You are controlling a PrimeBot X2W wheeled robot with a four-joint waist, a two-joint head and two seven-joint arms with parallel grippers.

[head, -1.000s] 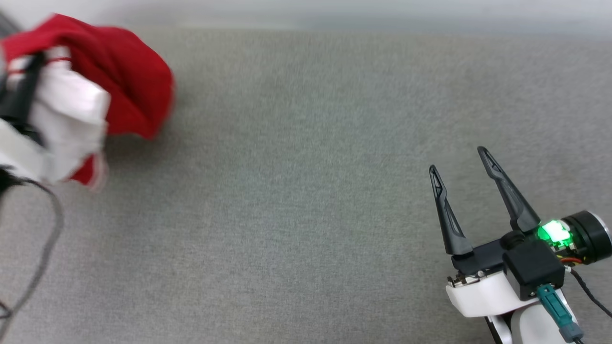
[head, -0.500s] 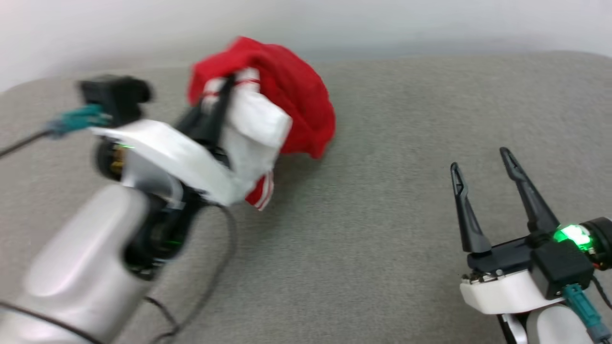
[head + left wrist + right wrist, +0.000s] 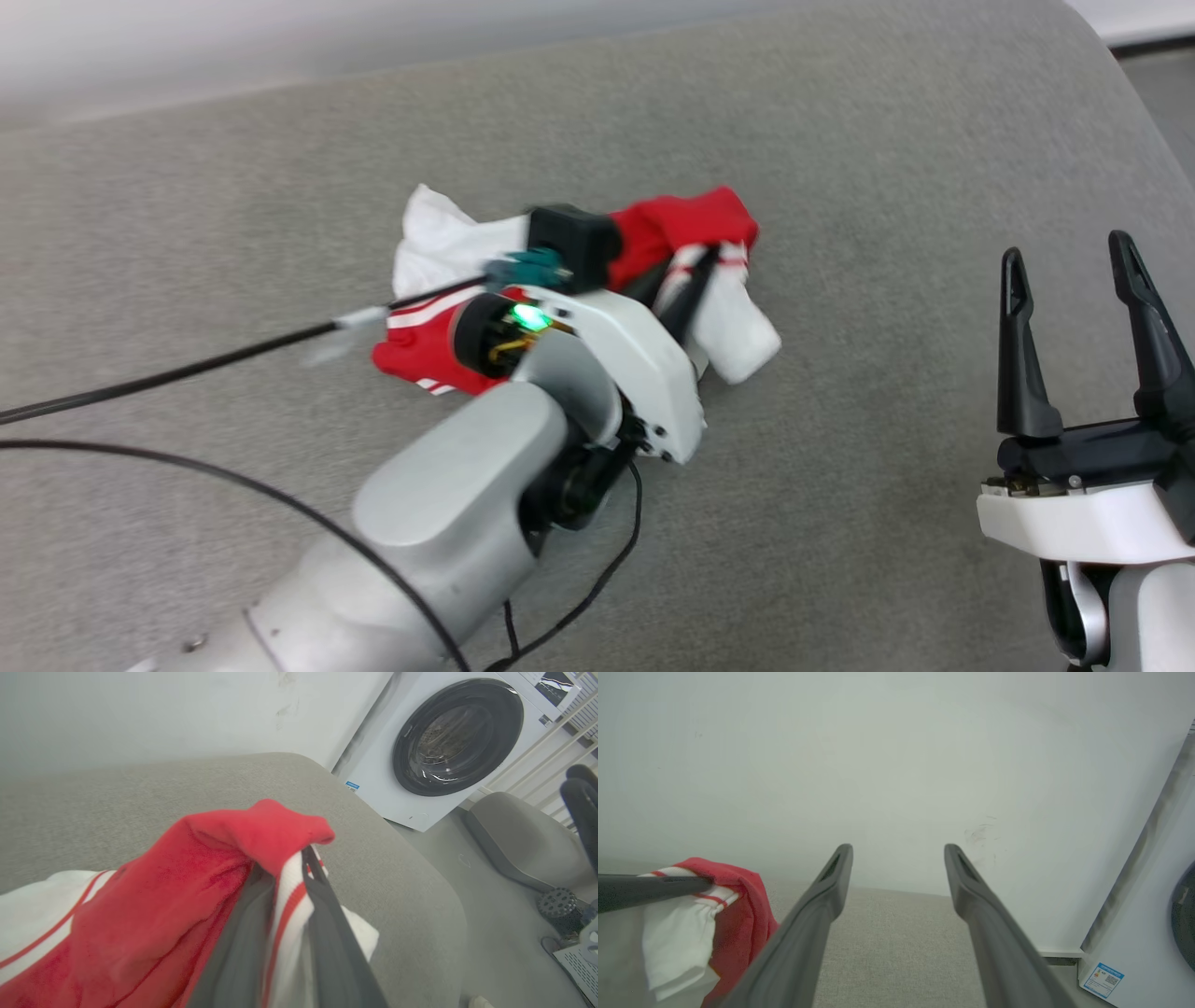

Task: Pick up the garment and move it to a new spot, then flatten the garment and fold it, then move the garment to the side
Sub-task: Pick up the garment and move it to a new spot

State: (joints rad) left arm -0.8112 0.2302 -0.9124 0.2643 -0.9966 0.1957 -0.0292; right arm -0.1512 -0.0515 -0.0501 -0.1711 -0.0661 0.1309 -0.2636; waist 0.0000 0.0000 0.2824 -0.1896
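The left claw (image 3: 713, 258), still clamped on the garment (image 3: 693, 220), has lowered it onto the grey surface (image 3: 840, 140) beneath, so releasing seems next; the right claw (image 3: 1066, 245) is open.

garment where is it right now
In the head view the garment is bunched near the middle of the grey padded surface, clamped in the left gripper, well left of the open right gripper.

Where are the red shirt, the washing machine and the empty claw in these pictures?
shirt (image 3: 691, 219): head view, upper red fold.
washing machine (image 3: 458, 737): left wrist view, dark round door.
right gripper (image 3: 1066, 245): head view, midway between its fingertips.
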